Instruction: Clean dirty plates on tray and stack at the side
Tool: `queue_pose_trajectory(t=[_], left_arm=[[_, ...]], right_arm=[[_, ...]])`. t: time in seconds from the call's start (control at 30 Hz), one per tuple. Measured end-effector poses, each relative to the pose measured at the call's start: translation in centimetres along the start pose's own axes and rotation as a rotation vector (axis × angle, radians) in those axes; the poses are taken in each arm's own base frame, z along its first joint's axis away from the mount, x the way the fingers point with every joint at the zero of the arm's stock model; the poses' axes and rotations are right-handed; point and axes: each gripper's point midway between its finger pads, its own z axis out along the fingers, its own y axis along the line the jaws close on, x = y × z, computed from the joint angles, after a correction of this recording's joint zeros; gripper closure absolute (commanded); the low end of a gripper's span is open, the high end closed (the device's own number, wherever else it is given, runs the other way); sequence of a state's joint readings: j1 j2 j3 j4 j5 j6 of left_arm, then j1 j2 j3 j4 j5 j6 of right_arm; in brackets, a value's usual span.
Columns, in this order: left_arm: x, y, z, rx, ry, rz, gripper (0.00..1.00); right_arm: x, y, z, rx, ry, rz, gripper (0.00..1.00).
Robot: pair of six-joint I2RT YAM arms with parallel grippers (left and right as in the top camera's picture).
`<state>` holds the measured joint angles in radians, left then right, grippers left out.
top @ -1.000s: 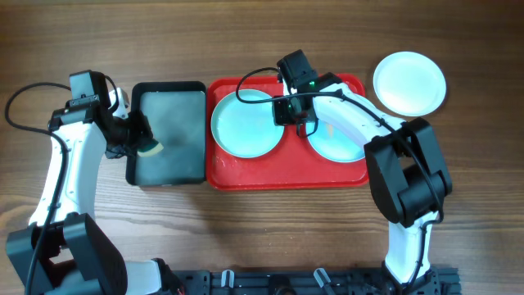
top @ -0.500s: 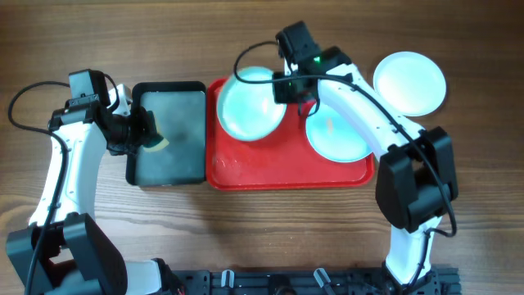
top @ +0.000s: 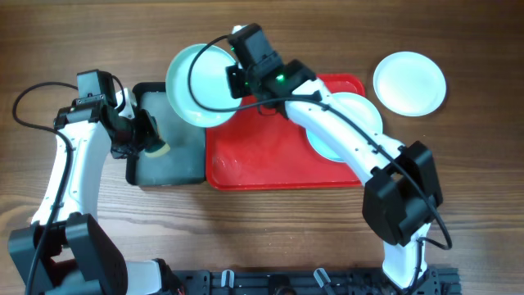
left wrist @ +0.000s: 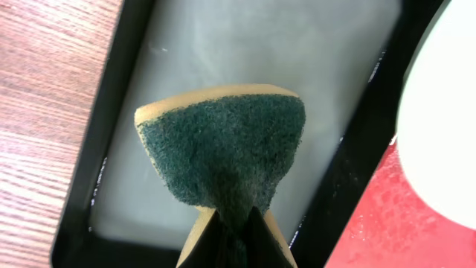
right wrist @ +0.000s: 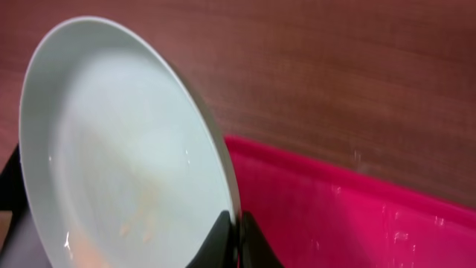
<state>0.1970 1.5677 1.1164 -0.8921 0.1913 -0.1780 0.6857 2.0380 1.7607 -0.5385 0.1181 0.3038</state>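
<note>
My right gripper is shut on the rim of a pale aqua plate and holds it tilted in the air, over the gap between the red tray and the black-rimmed grey tray. In the right wrist view the plate shows faint orange smears, with the jaws pinching its edge. A second aqua plate lies on the red tray, partly under my right arm. The white plate lies on the table at the far right. My left gripper is shut on a green and yellow sponge over the grey tray.
The grey tray has a wet grey floor and a black rim. The red tray's left part is wet with droplets. Wooden table surrounds both trays. Black cables loop off both arms.
My right gripper has lifted the aqua plate off the red tray and carried it left, toward the grey tray. My left gripper with the sponge has barely moved.
</note>
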Motion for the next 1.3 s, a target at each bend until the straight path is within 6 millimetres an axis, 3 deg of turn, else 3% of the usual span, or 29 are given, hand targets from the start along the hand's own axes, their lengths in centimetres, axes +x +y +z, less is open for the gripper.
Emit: queue_pose_trajectory(t=[0.4,0.67,0.93,1.03,1.3], left_arm=[[0.4,0.2,0.0,-0.011,0.015,-0.011,0.96],[0.3,0.2,0.0,-0.011,0.014,-0.01,0.96],[0.3,0.2,0.0,-0.01,0.011,-0.01,0.96],[0.3,0.2,0.0,-0.01,0.011,-0.01,0.96],[0.1,0.1,0.0,-0.007,0.002,-0.008,0.96]], right_arm=[[-5.2,5.6,-2.3,0.127,-0.307,-0.447,0.96],[-7.6,9.9,-4.9,0.214,-0.469,-0.717,0.96],[-8.3,13.9,-7.6,0.296,-0.576,-0.922,0.96],[-9.2,14.1,-8.6,0.348,-0.616,-0.958,0.96],[-9.4,13.8,-8.8,0.389,-0.61,-0.997,0.96]])
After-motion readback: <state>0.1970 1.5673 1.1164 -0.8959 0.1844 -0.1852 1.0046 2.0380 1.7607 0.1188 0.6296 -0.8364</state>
